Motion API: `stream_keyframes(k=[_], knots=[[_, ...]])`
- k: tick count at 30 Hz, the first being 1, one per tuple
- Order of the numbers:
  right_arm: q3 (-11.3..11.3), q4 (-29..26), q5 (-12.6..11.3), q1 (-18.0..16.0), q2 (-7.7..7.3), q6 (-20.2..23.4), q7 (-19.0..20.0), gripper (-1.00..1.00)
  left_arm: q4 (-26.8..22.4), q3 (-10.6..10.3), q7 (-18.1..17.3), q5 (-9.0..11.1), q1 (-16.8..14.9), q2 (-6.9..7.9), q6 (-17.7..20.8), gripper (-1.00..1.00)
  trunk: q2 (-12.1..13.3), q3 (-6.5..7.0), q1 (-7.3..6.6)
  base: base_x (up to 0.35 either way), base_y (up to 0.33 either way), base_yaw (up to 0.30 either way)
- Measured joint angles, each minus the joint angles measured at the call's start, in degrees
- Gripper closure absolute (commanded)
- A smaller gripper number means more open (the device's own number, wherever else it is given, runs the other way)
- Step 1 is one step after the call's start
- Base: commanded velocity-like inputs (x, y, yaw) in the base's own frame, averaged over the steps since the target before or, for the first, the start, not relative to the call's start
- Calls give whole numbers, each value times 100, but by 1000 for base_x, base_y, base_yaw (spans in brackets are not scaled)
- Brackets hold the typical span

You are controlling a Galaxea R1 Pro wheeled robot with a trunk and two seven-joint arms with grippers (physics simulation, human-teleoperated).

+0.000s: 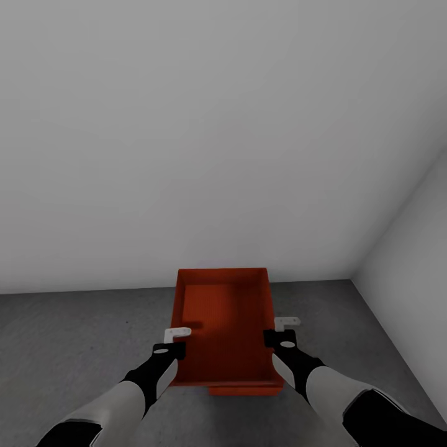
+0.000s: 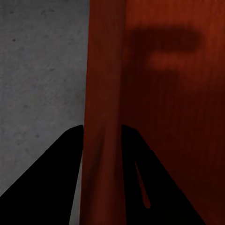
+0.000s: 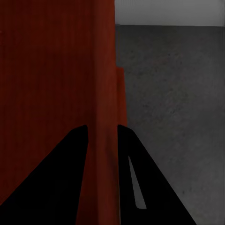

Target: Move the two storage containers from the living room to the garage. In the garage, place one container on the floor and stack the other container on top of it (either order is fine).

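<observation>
An orange-red storage container (image 1: 223, 323) hangs in front of me, open side up, held by its two long side walls. My left gripper (image 1: 176, 341) is shut on its left wall (image 2: 104, 93), and my right gripper (image 1: 283, 331) is shut on its right wall (image 3: 105, 84). The black fingers (image 2: 56, 178) straddle the thin wall in the left wrist view, and the right fingers (image 3: 61, 173) do the same. Directly beneath, a second container (image 1: 245, 391) peeks out as a strip of orange; its edge (image 3: 121, 98) also shows past the held wall. Whether the two touch I cannot tell.
The dark grey concrete floor (image 1: 74, 347) of the garage spreads around the boxes. A pale grey wall (image 1: 186, 136) stands close ahead, and another wall (image 1: 416, 248) closes the corner at the right.
</observation>
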Motion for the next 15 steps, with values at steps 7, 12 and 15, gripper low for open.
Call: stream_keyframes(k=[7,12,15], knots=[[-474,-5,464,0,30,-14,26,100,-49,19,-3,-30,0,2,8,100,0,0,0,0,0,-15],[-760,-37,759,1,47,-8,25,100,-88,18,-2,-35,-1,2,8,100,0,-12,0,0,0,-151],[-924,-31,929,1,60,-5,28,100,-91,19,-7,-35,-1,2,9,100,0,-23,0,0,0,-193]])
